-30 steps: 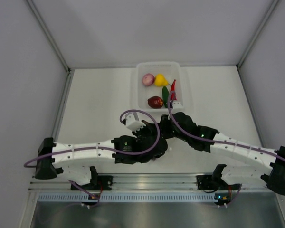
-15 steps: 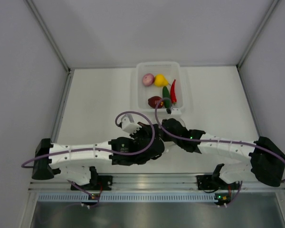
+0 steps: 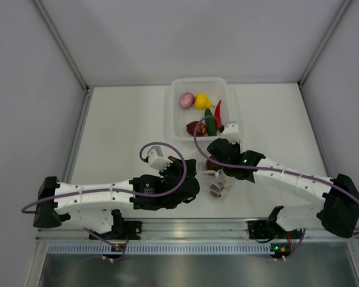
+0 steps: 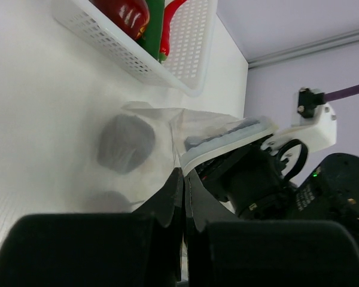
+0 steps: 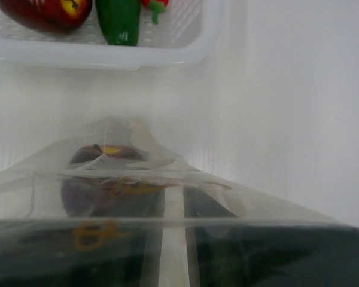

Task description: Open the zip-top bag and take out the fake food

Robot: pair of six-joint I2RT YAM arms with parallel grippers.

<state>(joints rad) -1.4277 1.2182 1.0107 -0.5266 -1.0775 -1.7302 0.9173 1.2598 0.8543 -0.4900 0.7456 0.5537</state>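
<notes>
The zip-top bag [image 3: 220, 181] hangs over the table between my two grippers, with a dark purple piece [image 3: 216, 191] inside. My left gripper [image 3: 191, 180] is shut on the bag's edge [image 4: 161, 137]; the dark piece [image 4: 125, 143] shows through the film. My right gripper [image 3: 218, 166] holds the other side. In the right wrist view the bag [image 5: 167, 173] drapes over my right gripper [image 5: 173, 200], whose jaws stand nearly closed, and the dark piece [image 5: 107, 179] shows inside. The onion [image 3: 186, 100], pear [image 3: 202, 101], chili [image 3: 218, 112], cucumber [image 3: 210, 122] and apple [image 3: 195, 128] lie in the basket.
The white mesh basket [image 3: 175, 110] stands at the back middle of the table, just beyond the bag; its near wall shows in the left wrist view [image 4: 102, 39] and the right wrist view [image 5: 107, 54]. Grey walls enclose the table on the left, right and back.
The grippers have drawn apart, the right one moving to the right, the left one hardly at all. The bag with the dark piece now shows stretched between them.
</notes>
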